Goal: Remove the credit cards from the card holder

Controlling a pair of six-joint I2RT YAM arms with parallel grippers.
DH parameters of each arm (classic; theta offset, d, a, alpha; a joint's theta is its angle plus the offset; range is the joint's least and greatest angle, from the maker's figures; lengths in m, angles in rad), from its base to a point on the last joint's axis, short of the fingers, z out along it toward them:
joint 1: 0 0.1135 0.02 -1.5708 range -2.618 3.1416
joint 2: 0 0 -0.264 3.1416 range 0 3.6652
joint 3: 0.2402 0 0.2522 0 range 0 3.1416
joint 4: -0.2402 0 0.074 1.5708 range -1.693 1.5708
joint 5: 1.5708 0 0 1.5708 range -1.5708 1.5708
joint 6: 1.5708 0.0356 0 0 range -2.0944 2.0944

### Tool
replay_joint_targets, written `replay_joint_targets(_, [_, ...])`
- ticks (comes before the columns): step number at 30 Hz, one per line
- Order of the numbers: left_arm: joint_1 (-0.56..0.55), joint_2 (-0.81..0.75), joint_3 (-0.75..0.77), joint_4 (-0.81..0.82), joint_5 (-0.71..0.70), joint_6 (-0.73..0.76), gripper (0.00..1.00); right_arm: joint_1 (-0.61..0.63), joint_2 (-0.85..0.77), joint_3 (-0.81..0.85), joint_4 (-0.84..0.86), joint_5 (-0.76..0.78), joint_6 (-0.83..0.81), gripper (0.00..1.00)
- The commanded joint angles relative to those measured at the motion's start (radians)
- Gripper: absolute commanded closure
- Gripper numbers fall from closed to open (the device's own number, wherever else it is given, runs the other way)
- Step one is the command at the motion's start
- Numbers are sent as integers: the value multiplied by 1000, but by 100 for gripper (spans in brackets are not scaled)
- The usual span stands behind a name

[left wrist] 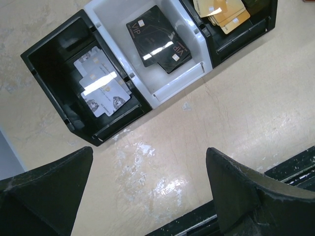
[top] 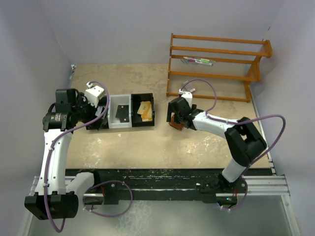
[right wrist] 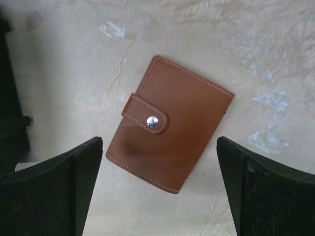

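The card holder is a brown leather case lying flat on the tan table, folded shut with its tab snapped by a silver stud. The credit cards are hidden inside it. My right gripper hangs open just above it, one finger on each side and neither touching. From above, only a brown corner of the card holder shows under the right gripper. My left gripper is open over bare table by the tray's near-left end, seen from above as the left gripper, with nothing between its fingers.
A three-compartment tray lies left of centre: silvery cards in its black end, black VIP cards in the white middle, orange-yellow cards at the far end. A wooden rack stands at the back right. A black rail borders the near edge.
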Motion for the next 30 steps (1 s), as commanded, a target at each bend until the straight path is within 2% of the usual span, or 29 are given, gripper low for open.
replay_joint_targets(1, [5, -1, 48, -12, 41, 25, 1, 32, 36, 62, -83, 139, 120, 0])
replay_joint_targets(7, [4, -15, 74, -11, 102, 8, 1, 40, 109, 83, -98, 183, 160, 0])
replay_joint_targets(13, [4, -20, 83, -9, 93, -1, 1, 46, 183, 129, -66, 161, 135, 0])
replay_joint_targets(22, [5, -30, 89, -13, 98, -7, 1, 73, 196, 98, -29, 137, 116, 2])
replay_joint_targets(25, [4, -32, 99, -20, 99, -11, 1, 110, 177, 84, -30, 159, 99, 6])
replay_joint_targets(30, [4, -35, 114, -36, 103, -12, 1, 165, 156, 55, -53, 177, 91, 4])
